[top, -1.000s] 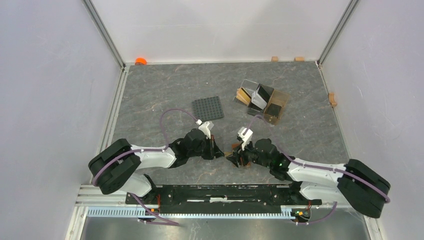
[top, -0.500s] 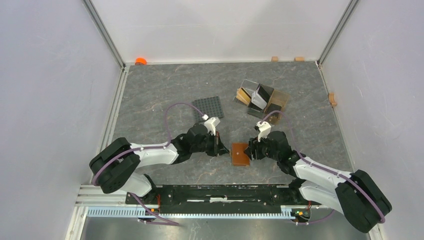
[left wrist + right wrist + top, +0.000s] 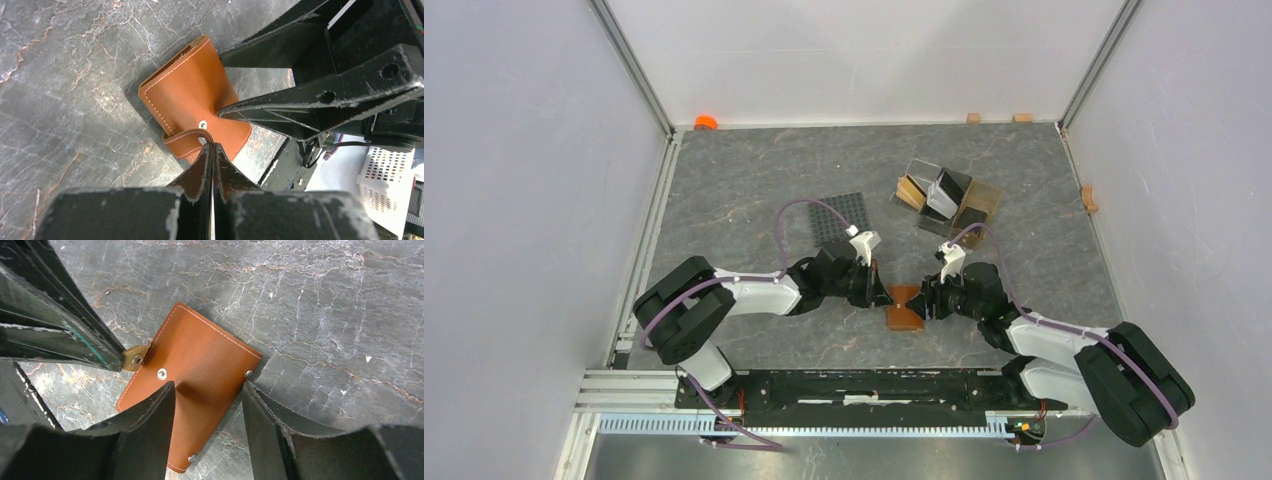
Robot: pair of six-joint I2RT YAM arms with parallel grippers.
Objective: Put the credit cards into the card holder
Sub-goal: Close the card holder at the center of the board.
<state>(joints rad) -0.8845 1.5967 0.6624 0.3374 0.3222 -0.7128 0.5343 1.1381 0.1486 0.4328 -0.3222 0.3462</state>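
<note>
Card holder (image 3: 185, 85) tab (image 3: 186, 136) in left claw (image 3: 212, 145): wrist-only.

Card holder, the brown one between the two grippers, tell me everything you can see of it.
The card holder is a small tan leather wallet with pale stitching along its edges and small metal snap studs. It lies folded on the dark marbled table, outer face up. A short snap strap sticks out from one side, and the left gripper is shut on it. The right gripper is open, one finger on the leather, the other at a studded corner. No cards show in it.
</note>
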